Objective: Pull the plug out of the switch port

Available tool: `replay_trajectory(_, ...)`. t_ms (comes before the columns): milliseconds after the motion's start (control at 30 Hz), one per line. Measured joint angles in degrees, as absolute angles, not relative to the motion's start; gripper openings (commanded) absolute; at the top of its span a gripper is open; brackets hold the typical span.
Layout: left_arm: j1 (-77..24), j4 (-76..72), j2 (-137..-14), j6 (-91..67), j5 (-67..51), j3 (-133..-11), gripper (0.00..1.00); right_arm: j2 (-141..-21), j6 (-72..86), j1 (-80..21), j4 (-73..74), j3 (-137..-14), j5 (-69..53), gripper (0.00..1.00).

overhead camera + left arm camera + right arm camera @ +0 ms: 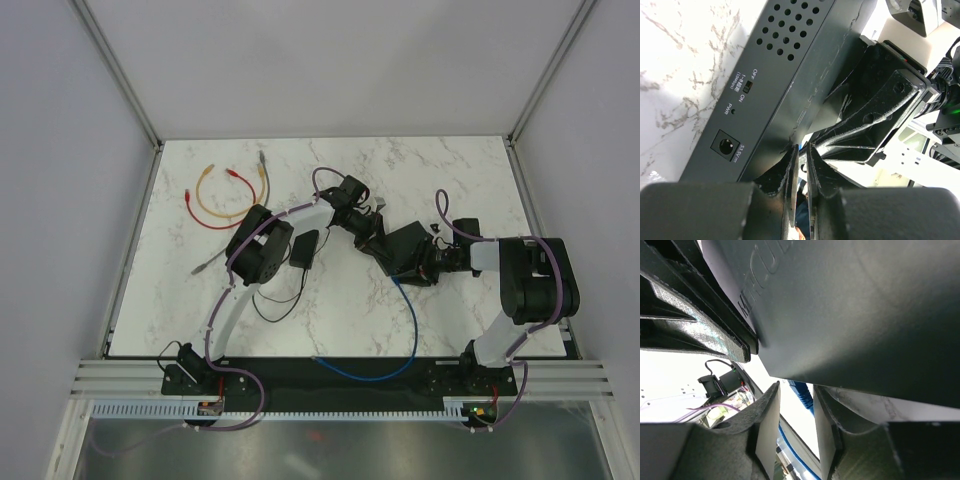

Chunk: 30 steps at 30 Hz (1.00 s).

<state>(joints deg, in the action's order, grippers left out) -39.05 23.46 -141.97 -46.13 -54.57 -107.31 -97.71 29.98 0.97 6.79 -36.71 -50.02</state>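
Observation:
The switch (400, 245) is a flat black box lying askew mid-table. Its face with the power socket and OFF/ON slider fills the left wrist view (745, 100). Its embossed face fills the top of the right wrist view (855, 305). A blue plug (801, 392) sits in a port at its edge. My right gripper (795, 386) is open, one finger on each side of the plug without touching it. My left gripper (802, 150) is shut to a thin slit with its tips at the switch's edge. Nothing shows inside the slit. From above, the left gripper (374, 226) and right gripper (425, 268) flank the switch.
The blue cable (413, 325) runs from the switch to the front rail. A small black power brick (303, 250) with a thin cord lies left of the switch. Coiled yellow, red and grey cables (225, 195) lie at the back left.

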Motion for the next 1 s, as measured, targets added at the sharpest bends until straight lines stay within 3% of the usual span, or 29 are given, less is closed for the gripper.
replay_trajectory(333, -39.3, 23.4, -142.0, -46.1, -54.6, -107.3, 0.19, -98.9, 29.2, 0.9, 8.0, -37.7, -49.2, 0.28)
replay_trajectory(633, -39.4, 23.4, -142.0, -46.1, -54.6, -107.2, 0.18, -99.4, 29.1, -0.1, 10.3, -39.5, -48.1, 0.01)
replay_trajectory(1000, -39.7, 22.9, -142.3, -46.2, -55.1, -107.2, 0.18, -99.3, 26.2, -2.6, 17.0, -43.4, -44.1, 0.0)
